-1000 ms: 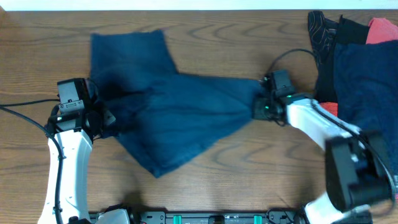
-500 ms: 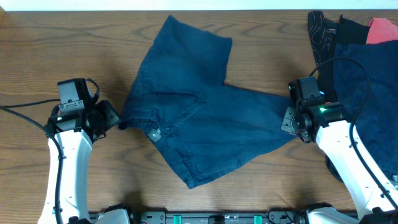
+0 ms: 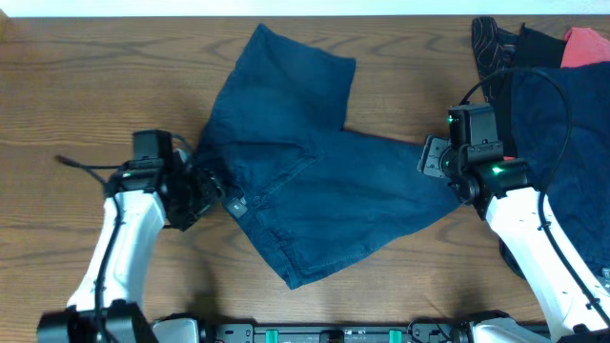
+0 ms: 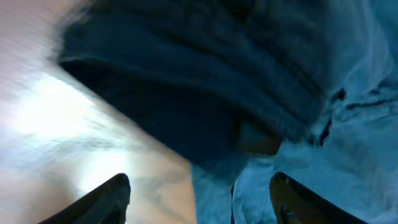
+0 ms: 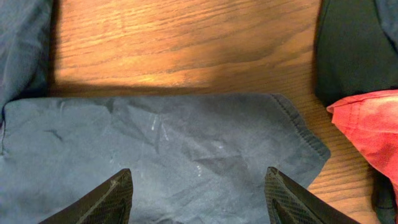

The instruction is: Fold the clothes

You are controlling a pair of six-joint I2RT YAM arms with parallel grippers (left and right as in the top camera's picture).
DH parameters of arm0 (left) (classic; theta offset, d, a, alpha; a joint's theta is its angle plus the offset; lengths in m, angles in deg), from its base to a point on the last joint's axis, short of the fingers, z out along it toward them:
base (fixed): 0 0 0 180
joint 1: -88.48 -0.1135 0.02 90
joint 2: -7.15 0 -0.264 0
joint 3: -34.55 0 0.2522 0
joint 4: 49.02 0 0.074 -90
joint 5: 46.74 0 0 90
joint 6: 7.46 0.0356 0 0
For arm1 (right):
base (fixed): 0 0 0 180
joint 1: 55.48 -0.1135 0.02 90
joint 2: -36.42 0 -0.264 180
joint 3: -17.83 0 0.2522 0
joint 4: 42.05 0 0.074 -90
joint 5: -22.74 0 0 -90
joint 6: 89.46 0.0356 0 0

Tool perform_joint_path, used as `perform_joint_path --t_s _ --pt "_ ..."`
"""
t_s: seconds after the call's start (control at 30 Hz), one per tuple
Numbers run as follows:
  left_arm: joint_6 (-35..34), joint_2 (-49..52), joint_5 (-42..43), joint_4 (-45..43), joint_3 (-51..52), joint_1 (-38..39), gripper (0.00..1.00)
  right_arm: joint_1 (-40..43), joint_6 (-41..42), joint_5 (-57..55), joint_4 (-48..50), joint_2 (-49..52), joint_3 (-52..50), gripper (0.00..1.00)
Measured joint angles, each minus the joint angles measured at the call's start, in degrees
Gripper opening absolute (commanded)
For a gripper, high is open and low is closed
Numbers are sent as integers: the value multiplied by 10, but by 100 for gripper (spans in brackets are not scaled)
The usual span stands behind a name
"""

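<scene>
Dark navy shorts [image 3: 315,191] lie spread on the wooden table, one leg pointing to the back, the other to the right. My left gripper [image 3: 205,186] is at the waistband's left end, open. In the left wrist view its fingertips [image 4: 109,196] stand wide apart, with the waistband cloth [image 4: 249,93] under and ahead of them. My right gripper [image 3: 434,157] hovers open over the right leg's hem [image 5: 186,143], with nothing between its jaws. More clothes are piled at the right: a navy piece [image 3: 562,124], a black patterned piece [image 3: 491,48] and a coral-red piece [image 3: 583,43].
The pile sits close behind the right arm, at the table's right edge. In the right wrist view the coral-red cloth [image 5: 367,124] and a dark piece [image 5: 351,50] lie just beyond the hem. Bare wood [image 3: 57,95] lies left of the shorts.
The shorts went from stretched out between both grippers to lying spread. The right gripper opened and let go of the leg. The left arm moved right, up to the waistband, opening wider.
</scene>
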State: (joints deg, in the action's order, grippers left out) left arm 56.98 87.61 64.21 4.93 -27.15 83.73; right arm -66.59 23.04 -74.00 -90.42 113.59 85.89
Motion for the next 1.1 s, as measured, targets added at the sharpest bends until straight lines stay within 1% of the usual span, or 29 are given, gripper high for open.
perform_joint_path --t_s 0.03,0.07,0.1,0.13,0.17,0.2,0.27,0.33,0.4,0.43,0.47,0.5,0.53,0.57,0.6,0.63,0.7,0.77,0.83,0.9,1.0,1.1 --pt "-3 10 1 -22 3 9 75 0 -2 2 -1 0 0 65" --pt "-5 24 0 -60 7 22 64 0 -3 4 -1 0 0 62" --pt "-10 35 -2 -81 7 28 36 0 -6 5 -2 0 0 56" --pt "-12 48 -9 -110 7 36 15 0 -8 7 -1 0 0 52" --pt "-9 62 -24 -139 8 42 8 0 -10 9 -1 0 0 49" --pt "-8 73 -40 -163 8 45 6 0 -13 12 -1 0 0 46" --pt "-7 92 -76 -206 8 38 6 0 -25 25 1 0 0 38" --pt "-8 99 -98 -224 3 19 6 0 -39 43 4 0 0 36" --pt "-8 102 -109 -226 -20 -10 6 0 -50 59 15 0 0 37" --pt "-7 103 -110 -226 -36 -23 10 0 -52 64 23 0 0 40" --pt "-5 103 -108 -224 -58 -37 17 0 -56 71 32 0 0 41" --pt "-2 103 -106 -223 -78 -47 31 0 -59 77 43 0 0 43" --pt "-1 103 -99 -219 -100 -57 59 0 -62 84 56 0 0 43" --pt "-2 103 -89 -212 -120 -64 81 0 -64 90 68 1 0 44" --pt "-1 101 -75 -201 -136 -68 100 -1 -66 97 79 3 0 47" --pt "-1 99 -62 -187 -144 -68 98 -2 -67 102 85 5 0 49" --pt "-1 95 -30 -126 -154 -64 98 -6 -70 111 89 13 0 51" --pt "-1 95 -11 -32 -153 -57 98 -13 -71 116 78 22 0 52" --pt "-1 96 3 61 -146 -48 98 -20 -71 122 47 33 0 54" --pt "-1 96 9 133 -139 -40 98 -26 -72 128 1 43 0 55" --pt "-1 96 10 210 -122 -31 98 -38 -71 136 -64 63 0 57" --pt "0 96 8 245 -100 -26 98 -48 -62 142 -108 88 0 59"
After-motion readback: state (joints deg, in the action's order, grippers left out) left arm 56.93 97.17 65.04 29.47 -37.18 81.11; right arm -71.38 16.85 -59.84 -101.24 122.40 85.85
